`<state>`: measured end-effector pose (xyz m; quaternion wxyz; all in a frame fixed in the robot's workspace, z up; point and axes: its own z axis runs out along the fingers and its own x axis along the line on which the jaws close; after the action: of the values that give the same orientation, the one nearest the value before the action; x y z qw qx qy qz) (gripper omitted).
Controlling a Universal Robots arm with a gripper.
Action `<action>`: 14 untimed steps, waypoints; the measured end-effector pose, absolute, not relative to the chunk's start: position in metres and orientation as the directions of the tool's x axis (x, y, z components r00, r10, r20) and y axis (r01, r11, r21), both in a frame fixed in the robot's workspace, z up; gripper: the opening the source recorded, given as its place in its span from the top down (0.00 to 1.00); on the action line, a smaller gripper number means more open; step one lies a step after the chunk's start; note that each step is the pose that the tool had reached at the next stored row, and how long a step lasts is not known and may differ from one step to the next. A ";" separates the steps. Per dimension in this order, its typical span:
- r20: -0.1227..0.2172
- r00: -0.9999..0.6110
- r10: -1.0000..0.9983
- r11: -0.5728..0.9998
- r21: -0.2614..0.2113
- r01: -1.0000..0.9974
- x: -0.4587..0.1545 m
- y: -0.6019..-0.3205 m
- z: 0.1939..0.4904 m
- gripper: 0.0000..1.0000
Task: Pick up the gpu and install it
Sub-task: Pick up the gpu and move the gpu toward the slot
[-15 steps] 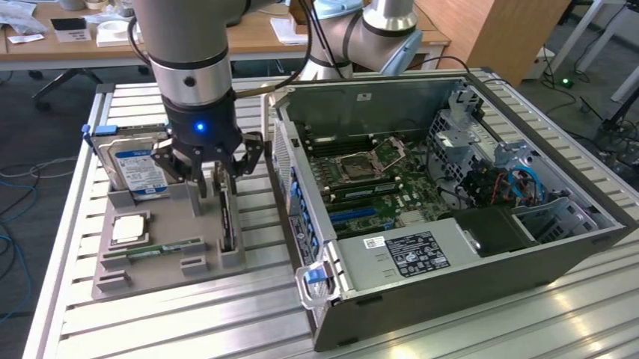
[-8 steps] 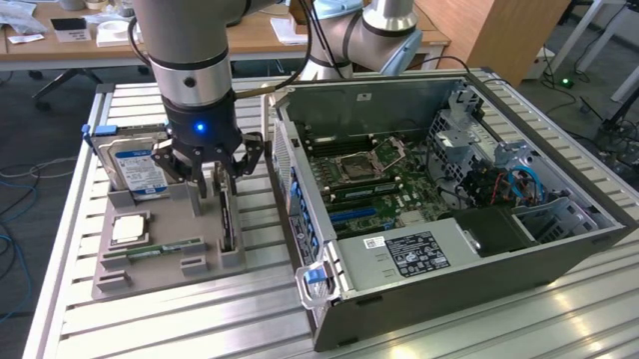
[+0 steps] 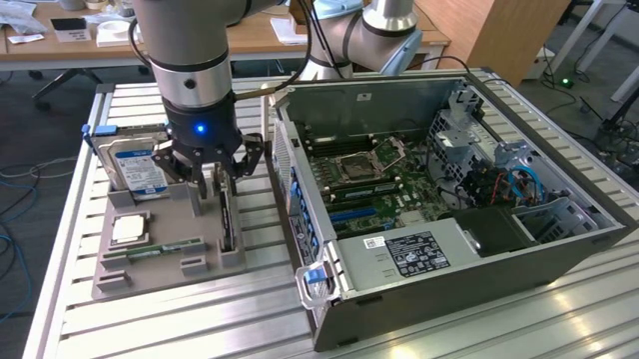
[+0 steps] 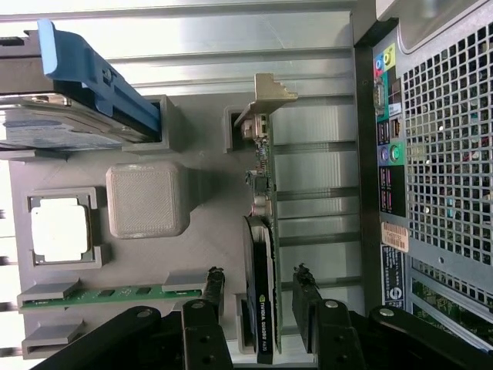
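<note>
A tray (image 3: 170, 217) sits on the table (image 3: 200, 321), at the exterior view's left of the computer case (image 3: 429, 292). In it the hard drive (image 3: 140, 172) stands at the far end, the processor (image 3: 130, 228) and memory stick (image 3: 150, 250) lie nearer, and the gpu (image 3: 226, 217) stands on edge nearest the case. The gripper (image 3: 215, 191) straddles the gpu without touching.

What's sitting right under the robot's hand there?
The gpu, standing on edge in a slot of the grey holder, between the open fingers of the hand. Its bottom edge is hidden inside the slot.
</note>
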<state>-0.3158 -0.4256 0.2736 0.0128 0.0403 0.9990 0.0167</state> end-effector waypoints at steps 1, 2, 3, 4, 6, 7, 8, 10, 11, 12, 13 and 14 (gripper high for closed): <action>-0.024 -0.996 0.081 0.996 0.034 0.080 -0.316 -0.426 0.274 0.51; -0.024 -0.996 0.081 0.996 0.034 0.080 -0.316 -0.426 0.273 0.51; -0.024 -0.996 0.081 0.996 0.035 0.080 -0.316 -0.426 0.273 0.51; -0.024 -0.996 0.081 0.996 0.035 0.080 -0.316 -0.426 0.273 0.51; -0.024 -0.996 0.081 0.996 0.034 0.080 -0.316 -0.426 0.273 0.51; -0.024 -0.996 0.081 0.996 0.034 0.080 -0.316 -0.426 0.273 0.51; -0.024 -0.996 0.081 0.996 0.034 0.080 -0.316 -0.426 0.273 0.51; -0.024 -0.996 0.081 0.996 0.034 0.080 -0.316 -0.426 0.273 0.51; -0.024 -0.996 0.081 0.996 0.034 0.080 -0.316 -0.426 0.273 0.51; -0.024 -0.996 0.081 0.996 0.034 0.080 -0.316 -0.426 0.272 0.51; -0.024 -0.996 0.081 0.996 0.035 0.080 -0.315 -0.426 0.272 0.51; -0.024 -0.996 0.081 0.996 0.035 0.080 -0.315 -0.426 0.272 0.51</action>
<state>-0.3148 -0.4256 0.2722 0.0129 0.0403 0.9990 0.0168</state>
